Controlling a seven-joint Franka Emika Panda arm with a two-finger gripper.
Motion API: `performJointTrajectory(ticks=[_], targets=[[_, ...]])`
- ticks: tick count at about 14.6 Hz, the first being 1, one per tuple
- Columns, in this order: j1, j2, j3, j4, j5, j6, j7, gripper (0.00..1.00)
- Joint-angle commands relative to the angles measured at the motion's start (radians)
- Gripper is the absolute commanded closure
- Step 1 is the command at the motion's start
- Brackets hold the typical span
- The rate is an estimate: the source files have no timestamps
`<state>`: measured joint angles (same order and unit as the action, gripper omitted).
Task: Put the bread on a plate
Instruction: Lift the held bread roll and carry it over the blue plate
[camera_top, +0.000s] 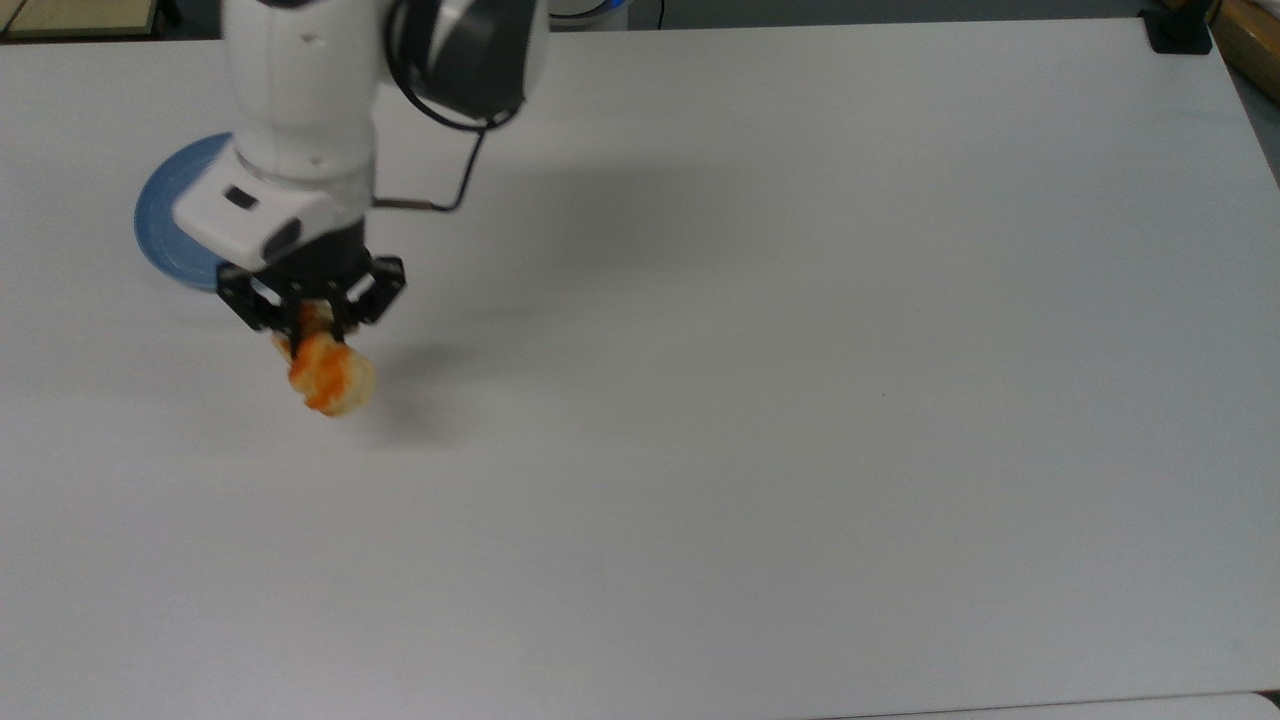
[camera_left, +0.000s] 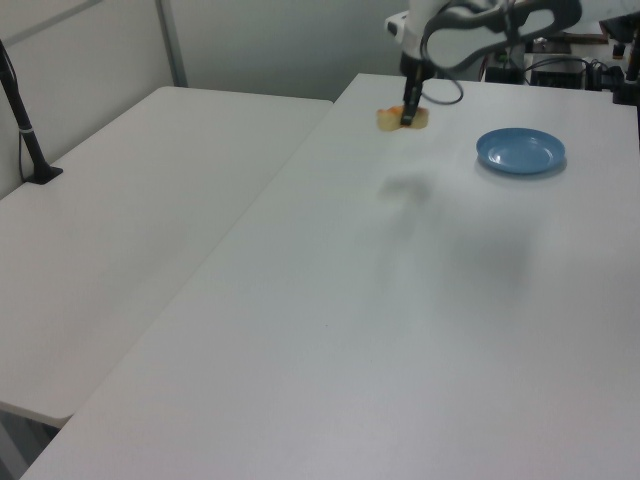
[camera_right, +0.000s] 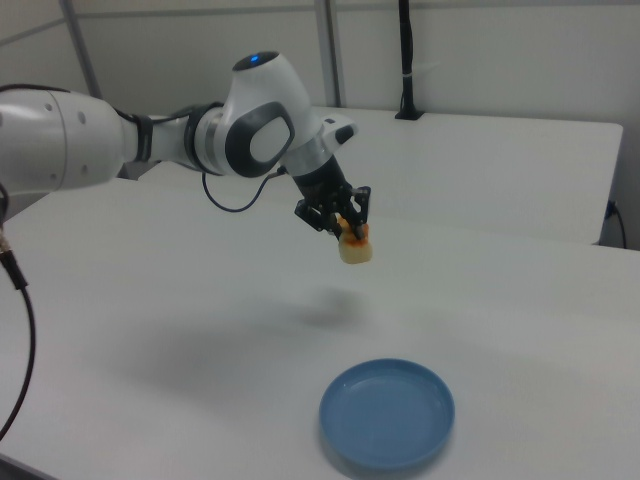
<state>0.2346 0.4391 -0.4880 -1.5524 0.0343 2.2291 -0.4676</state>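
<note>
Top view: the gripper (camera_top: 312, 322) is clamped across the middle of the bread (camera_top: 328, 378), which hangs below it, just off the plate (camera_top: 165, 240) on the top view's right. The arm covers most of the plate.

Left view: the bread (camera_left: 398, 118) is held well above the table (camera_left: 330, 330), its shadow lying apart beneath it; the plate (camera_left: 520, 151) sits near, toward the left view's right.

Right view: the gripper (camera_right: 343, 221) pinches the bread (camera_right: 354, 245) around its middle, high above and behind the plate (camera_right: 388, 414).

The roll looks light and soft, likely to squash or swing if held by one end; the pinch across the middle steadies it better.
</note>
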Motion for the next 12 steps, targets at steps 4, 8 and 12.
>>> performJointTrajectory(ticks=[4,8,12], targets=[[-0.187,-0.282,0.136,-0.283,-0.172,-0.048,-0.039,0.68],[-0.271,-0.368,0.164,-0.42,-0.25,-0.045,-0.037,0.68],[-0.316,-0.378,0.152,-0.504,-0.333,-0.002,-0.01,0.68]])
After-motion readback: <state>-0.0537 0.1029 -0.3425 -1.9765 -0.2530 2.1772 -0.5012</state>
